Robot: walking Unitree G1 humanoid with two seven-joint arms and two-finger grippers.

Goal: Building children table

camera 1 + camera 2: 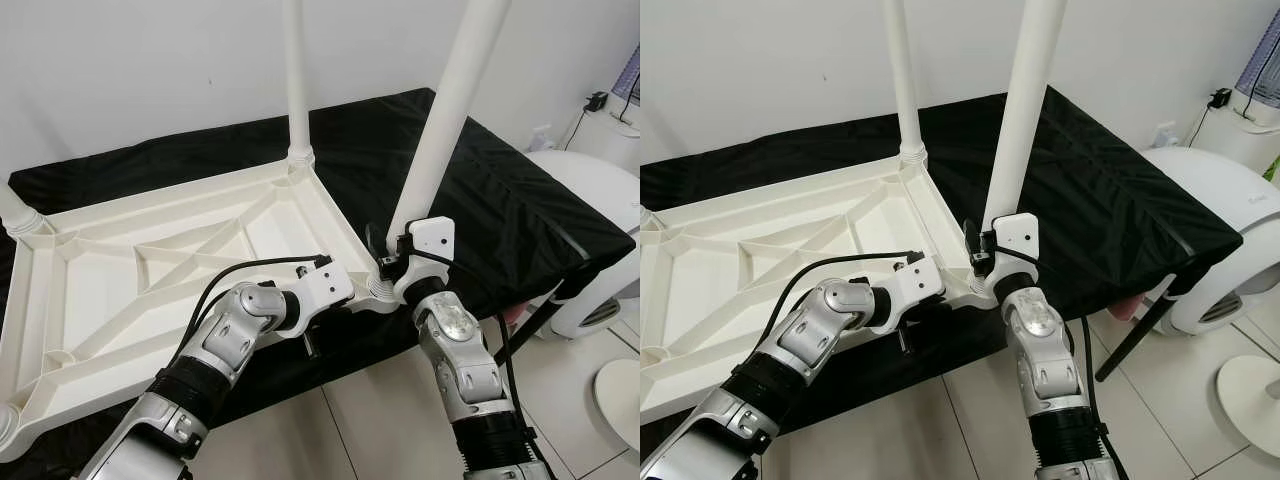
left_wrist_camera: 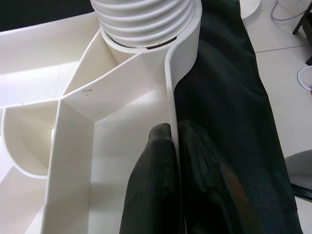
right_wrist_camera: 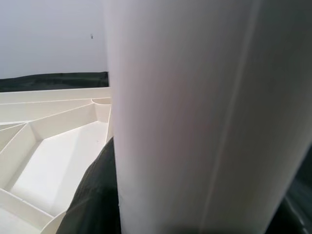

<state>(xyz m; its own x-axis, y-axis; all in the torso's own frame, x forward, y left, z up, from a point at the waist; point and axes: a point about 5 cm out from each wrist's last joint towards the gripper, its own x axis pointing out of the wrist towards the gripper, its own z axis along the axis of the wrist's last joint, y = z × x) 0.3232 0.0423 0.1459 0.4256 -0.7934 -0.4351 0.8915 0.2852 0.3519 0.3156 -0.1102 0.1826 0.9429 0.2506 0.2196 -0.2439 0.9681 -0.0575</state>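
On black cloth (image 1: 480,190): one upturned tabletop (image 1: 150,270), three legs (image 1: 445,110).

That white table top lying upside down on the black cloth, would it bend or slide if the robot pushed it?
The table top probably stays stiff: ribs cross its underside. It looks like hollow moulded plastic, so likely light for its size. It may slide on the black cloth, which could be why the left pincer clamps its rim while the right pincer holds the leg.

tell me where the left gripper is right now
The left gripper pinches the near side rim of the upturned white tabletop, beside the corner socket where the right gripper holds a leg.
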